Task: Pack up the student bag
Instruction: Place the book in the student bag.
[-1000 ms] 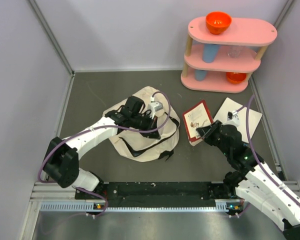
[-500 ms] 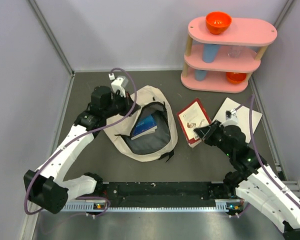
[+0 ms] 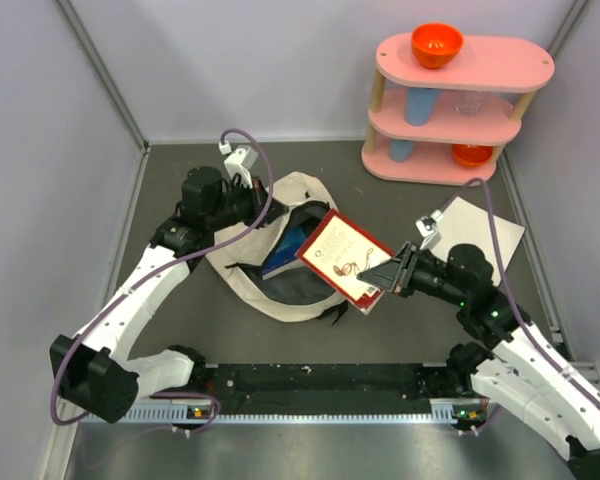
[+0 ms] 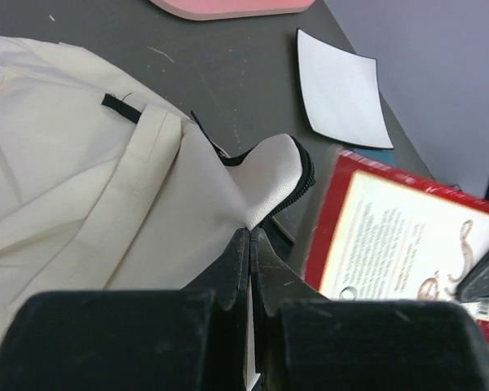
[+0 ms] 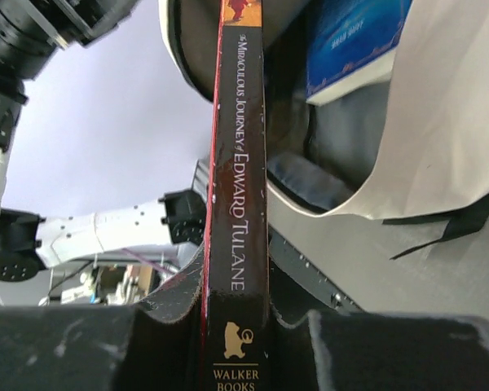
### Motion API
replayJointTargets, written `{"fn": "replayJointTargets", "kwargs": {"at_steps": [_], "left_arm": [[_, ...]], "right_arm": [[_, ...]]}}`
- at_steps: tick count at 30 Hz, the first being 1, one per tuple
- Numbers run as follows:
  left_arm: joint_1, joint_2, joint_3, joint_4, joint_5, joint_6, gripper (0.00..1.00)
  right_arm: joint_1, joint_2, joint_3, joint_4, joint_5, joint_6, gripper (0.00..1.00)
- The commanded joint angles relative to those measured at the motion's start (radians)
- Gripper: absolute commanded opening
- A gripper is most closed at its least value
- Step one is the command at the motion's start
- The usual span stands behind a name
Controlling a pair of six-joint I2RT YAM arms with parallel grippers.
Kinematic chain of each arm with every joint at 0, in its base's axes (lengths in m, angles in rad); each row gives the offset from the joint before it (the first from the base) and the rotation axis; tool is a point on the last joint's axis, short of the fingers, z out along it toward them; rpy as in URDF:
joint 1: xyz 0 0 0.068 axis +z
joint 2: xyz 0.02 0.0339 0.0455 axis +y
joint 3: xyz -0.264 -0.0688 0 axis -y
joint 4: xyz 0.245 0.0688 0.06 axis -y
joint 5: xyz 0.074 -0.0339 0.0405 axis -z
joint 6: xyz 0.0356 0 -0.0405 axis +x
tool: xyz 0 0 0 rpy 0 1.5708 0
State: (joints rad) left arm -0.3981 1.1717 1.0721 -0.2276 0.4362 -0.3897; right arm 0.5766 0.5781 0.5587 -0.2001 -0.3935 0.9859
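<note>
The beige student bag [image 3: 238,268] lies open in the middle of the table, with a blue book [image 3: 283,252] inside its dark interior. My left gripper [image 3: 258,203] is shut on the bag's zipper edge [image 4: 265,175] and holds the opening up at the back left. My right gripper [image 3: 390,272] is shut on the spine of a red book [image 3: 340,257], which tilts over the right side of the opening. In the right wrist view the dark spine [image 5: 238,204] stands between the fingers [image 5: 167,297], with the blue book [image 5: 354,41] and the beige bag [image 5: 448,122] beyond.
A pink three-tier shelf [image 3: 460,100] stands at the back right, holding orange bowls [image 3: 437,43] and blue cups. A white flat pad [image 3: 485,225] lies on the grey table right of the bag. A black rail [image 3: 320,380] runs along the near edge.
The left gripper pulled the bag's flap back and to the left, opening the bag. The right gripper lifted the red book off the table and carried it left over the opening.
</note>
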Motion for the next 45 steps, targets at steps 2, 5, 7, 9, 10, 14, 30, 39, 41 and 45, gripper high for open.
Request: {"fn": "replayJointTargets", "kwargs": {"at_steps": [2,5,7,9,10,14,30,39,41,45], "left_arm": [[0.002,-0.033,0.008,0.169,0.087,-0.043,0.0],[0.002,-0.046,0.008,0.172,0.104,-0.052,0.0],[0.001,-0.05,0.006,0.174,0.124,-0.052,0.0],[0.001,-0.056,0.002,0.174,0.136,-0.058,0.0],[0.001,-0.061,-0.003,0.174,0.145,-0.061,0.0],[-0.001,-0.076,-0.027,0.186,0.16,-0.075,0.0],[-0.016,-0.106,-0.061,0.255,0.18,-0.127,0.0],[-0.021,-0.104,-0.054,0.255,0.205,-0.138,0.0],[-0.021,-0.106,-0.06,0.252,0.205,-0.141,0.0],[-0.021,-0.113,-0.063,0.232,0.191,-0.129,0.0]], "right_arm": [[0.074,0.133,0.01,0.175,-0.1,0.054,0.0],[0.109,0.206,-0.023,0.324,-0.09,0.098,0.0],[0.112,0.265,-0.042,0.391,-0.094,0.131,0.0],[0.112,0.308,-0.048,0.476,-0.081,0.155,0.0],[0.114,0.353,-0.048,0.508,-0.073,0.161,0.0],[0.118,0.478,-0.016,0.62,-0.027,0.206,0.0],[0.25,0.85,0.125,0.835,0.329,0.381,0.0],[0.301,1.166,0.249,1.044,0.528,0.353,0.01],[0.301,1.262,0.28,1.131,0.542,0.337,0.02],[0.301,1.364,0.363,1.2,0.558,0.361,0.04]]}}
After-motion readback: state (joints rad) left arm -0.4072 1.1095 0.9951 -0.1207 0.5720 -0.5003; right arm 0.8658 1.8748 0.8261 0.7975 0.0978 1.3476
